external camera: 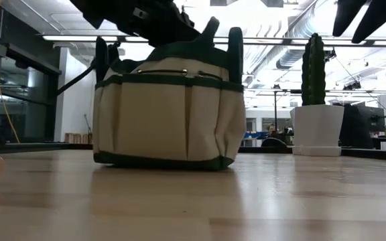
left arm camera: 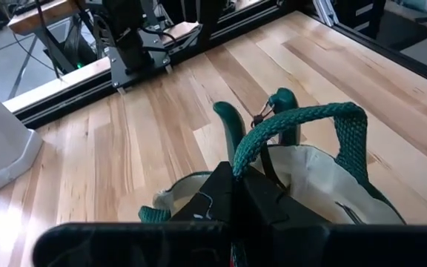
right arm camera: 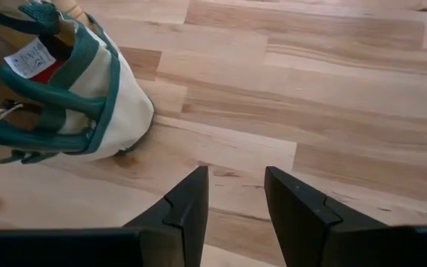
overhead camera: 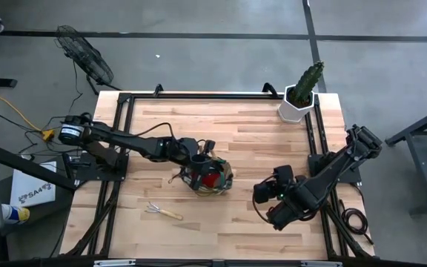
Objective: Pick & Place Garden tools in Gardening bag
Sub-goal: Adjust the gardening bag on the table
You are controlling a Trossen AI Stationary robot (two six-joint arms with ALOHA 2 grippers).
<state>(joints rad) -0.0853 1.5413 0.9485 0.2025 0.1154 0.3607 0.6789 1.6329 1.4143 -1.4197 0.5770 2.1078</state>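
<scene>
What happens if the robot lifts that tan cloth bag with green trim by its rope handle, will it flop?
Probably it sags a bit: the tan cloth bag with green trim looks soft, and its braided green rope handle already bends in the shut left gripper. It stands upright alone, so likely holds some shape. Tools inside may add weight.

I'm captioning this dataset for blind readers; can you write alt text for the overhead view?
Seen from above, the left end effector, shut, grips the handle of a tan gardening bag in the middle of a wooden table. A hand rake lies nearer the front edge, the right end effector waits open to the right, and a potted cactus stands at the far corner.
</scene>
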